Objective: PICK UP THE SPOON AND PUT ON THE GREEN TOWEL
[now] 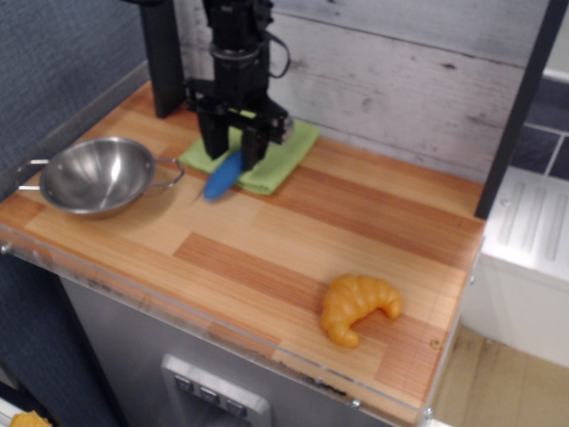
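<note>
Tool (238, 153) letting go of blue ribbed-handled spoon (222, 177) | lime-green folded towel (284, 151) beneath it | your risk: the handle overhangs the towel's edge onto the desk (338, 231).

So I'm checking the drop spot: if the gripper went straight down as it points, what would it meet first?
Probably the green towel: the gripper, letting go of the spoon, points down over its front-left part, though depth is unclear.

Whitewashed plank wall (400, 71) (slightly blurred), wooden counter (293, 240).
</note>
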### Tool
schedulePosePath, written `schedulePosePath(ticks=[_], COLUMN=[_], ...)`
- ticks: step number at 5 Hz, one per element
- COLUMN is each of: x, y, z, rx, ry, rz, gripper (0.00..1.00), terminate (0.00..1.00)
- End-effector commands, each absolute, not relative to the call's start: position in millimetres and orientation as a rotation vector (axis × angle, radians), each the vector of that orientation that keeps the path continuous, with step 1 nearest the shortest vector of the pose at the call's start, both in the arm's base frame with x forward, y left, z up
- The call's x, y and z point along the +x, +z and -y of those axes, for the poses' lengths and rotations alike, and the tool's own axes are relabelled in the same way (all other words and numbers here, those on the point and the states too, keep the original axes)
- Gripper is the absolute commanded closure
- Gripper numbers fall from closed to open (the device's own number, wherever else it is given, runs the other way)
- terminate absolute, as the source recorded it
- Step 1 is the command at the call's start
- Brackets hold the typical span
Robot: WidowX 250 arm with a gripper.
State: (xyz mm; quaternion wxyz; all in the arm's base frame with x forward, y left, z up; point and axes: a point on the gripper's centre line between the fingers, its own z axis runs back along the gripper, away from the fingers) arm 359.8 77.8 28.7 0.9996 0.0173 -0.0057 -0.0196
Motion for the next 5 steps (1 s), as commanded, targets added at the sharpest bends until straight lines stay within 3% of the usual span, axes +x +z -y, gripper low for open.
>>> schedulePosePath(ticks=[1, 2, 5], x=[358, 344, 318], y=[80, 101, 83], z=[-51, -21, 8], rx=[0.072, 0.109, 0.046], ry=[-0.131, -0.208, -0.175], rz=[0.136, 0.187, 0.179], gripper=[0.00, 0.00, 0.00], terminate=[0.00, 0.00, 0.00])
